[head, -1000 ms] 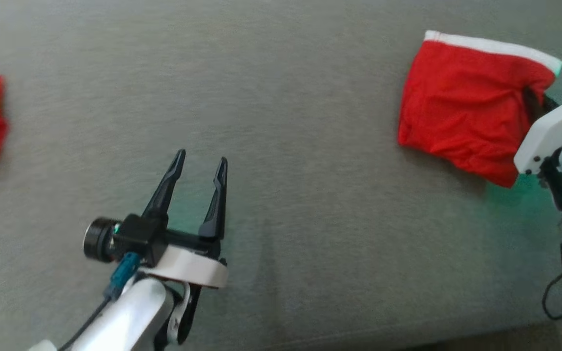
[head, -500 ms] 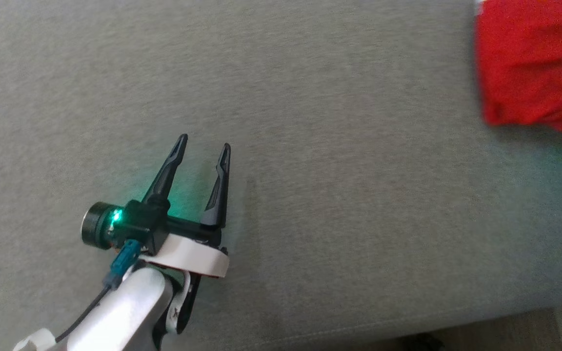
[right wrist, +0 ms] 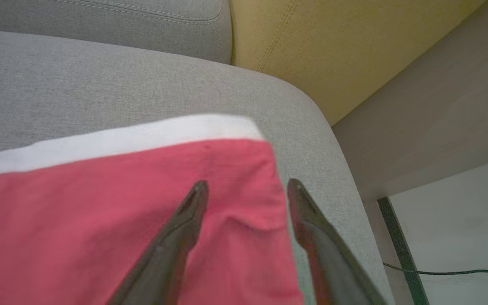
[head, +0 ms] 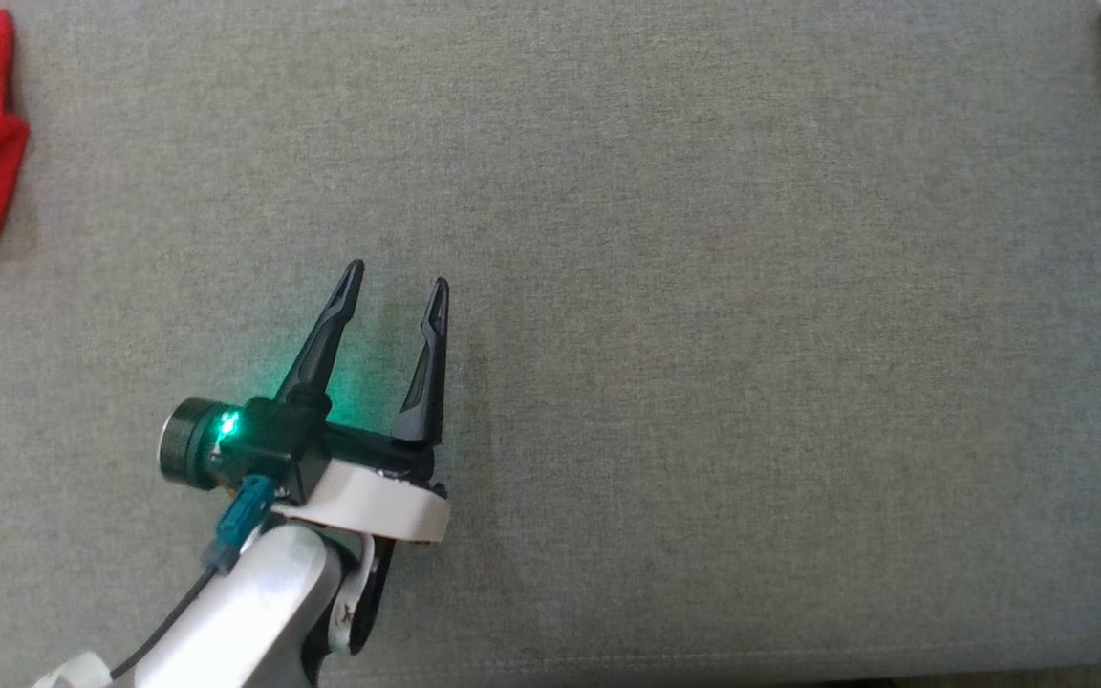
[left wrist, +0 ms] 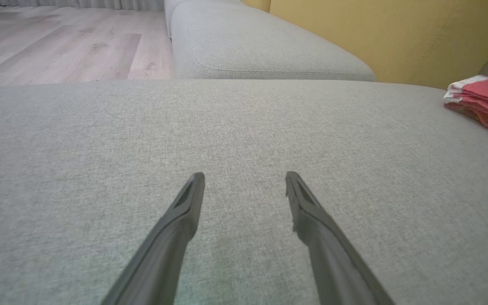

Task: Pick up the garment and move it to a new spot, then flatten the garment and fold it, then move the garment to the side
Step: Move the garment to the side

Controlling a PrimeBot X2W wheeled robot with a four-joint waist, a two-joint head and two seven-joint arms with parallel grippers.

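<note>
Right gripper spread, holding nothing, over folded garment at sofa cushion edge; left gripper likewise spread and empty, but over bare cushion. Risk: a snag on lift-off could drag garment off cushion.

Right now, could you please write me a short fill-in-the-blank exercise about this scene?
1. The garment is red with a ___ band.
2. The right gripper, over its edge, is ___.
3. The left gripper hovers over the ___ sofa.
4. The backrest is ___.
Missing: white; open; grey; yellow.
</note>
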